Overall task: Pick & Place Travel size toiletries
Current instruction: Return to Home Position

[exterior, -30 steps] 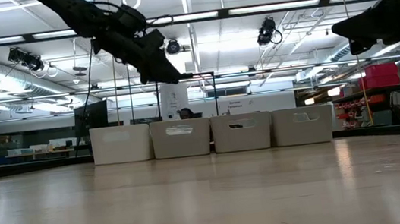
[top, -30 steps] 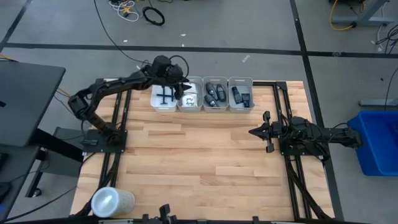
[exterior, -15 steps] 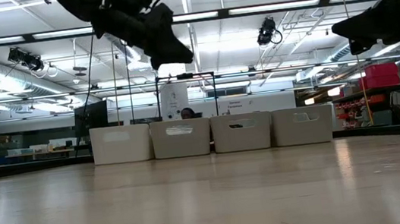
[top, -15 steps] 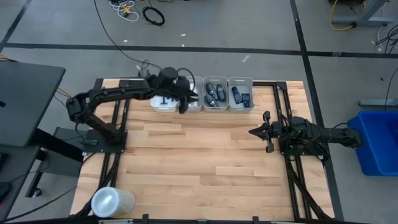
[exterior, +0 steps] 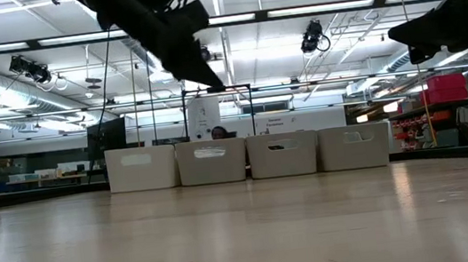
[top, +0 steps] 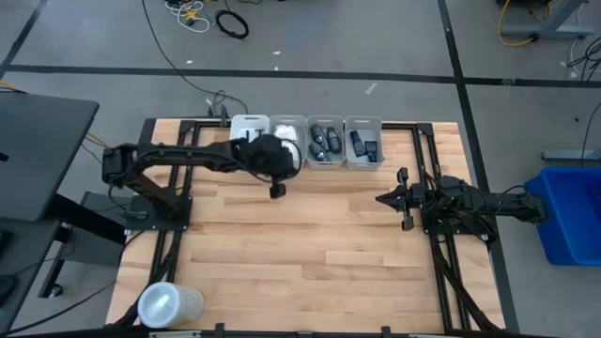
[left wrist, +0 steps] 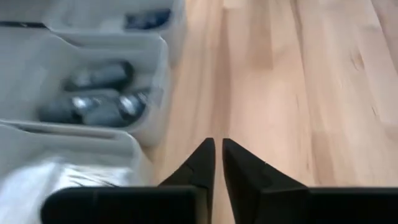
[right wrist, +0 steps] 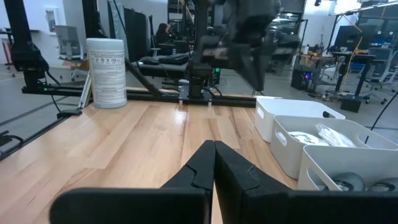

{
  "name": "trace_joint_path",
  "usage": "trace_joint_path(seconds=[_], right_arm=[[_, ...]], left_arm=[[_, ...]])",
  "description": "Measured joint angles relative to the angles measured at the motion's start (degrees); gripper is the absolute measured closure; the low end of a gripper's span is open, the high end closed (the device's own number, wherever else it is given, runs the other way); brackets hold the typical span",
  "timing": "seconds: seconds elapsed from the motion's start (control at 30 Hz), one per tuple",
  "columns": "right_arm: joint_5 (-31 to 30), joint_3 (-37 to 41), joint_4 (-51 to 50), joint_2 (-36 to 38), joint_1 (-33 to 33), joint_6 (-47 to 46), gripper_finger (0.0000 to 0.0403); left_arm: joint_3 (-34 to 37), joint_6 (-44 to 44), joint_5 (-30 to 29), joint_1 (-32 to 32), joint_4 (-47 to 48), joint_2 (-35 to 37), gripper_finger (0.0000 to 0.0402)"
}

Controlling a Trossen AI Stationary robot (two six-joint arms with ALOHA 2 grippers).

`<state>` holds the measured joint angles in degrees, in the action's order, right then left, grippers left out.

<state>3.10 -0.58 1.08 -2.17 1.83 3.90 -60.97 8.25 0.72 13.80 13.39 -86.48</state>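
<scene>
Four white bins stand in a row at the table's far edge. The second bin (top: pixel 288 126) holds white packets (left wrist: pixel 56 177). The third bin (top: pixel 326 143) holds small dark oblong containers (left wrist: pixel 99 93), and the fourth (top: pixel 362 143) holds more dark items. My left arm crosses the first bin (top: pixel 248 124) and partly hides its contents. My left gripper (top: pixel 277 190) hangs above the bare wood just in front of the second bin; its fingers (left wrist: pixel 216 144) are drawn nearly together with nothing between them. My right gripper (top: pixel 380 199) waits shut at the table's right side.
A large white round lidded canister stands at the near left corner. Bare wooden table (top: pixel 310 244) stretches between the bins and the near edge. A person (exterior: pixel 217 133) shows in the room behind the bins.
My left gripper has come away from above the second bin toward the table's near edge, staying high above the wood. Its fingers, spread apart a second ago, have drawn together. It carries nothing.
</scene>
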Motion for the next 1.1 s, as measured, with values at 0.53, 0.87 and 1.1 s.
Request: trace_joint_path(seconds=[0.53, 0.87, 1.1], right_arm=[[0.0, 0.0, 0.1, 0.0, 0.0, 0.0, 0.0389], [0.0, 0.0, 0.0, 0.0, 0.0, 0.0, 0.0389], [0.0, 0.0, 0.0, 0.0, 0.0, 0.0, 0.0389]], left_arm=[[28.6, -6.1, 0.4, -5.8, -18.5, 15.7, 0.0384], [43.2, -4.6, 0.4, -6.3, -22.3, 33.8, 0.0395], [52.5, -6.5, 1.2, -7.7, -23.7, 46.3, 0.0395]])
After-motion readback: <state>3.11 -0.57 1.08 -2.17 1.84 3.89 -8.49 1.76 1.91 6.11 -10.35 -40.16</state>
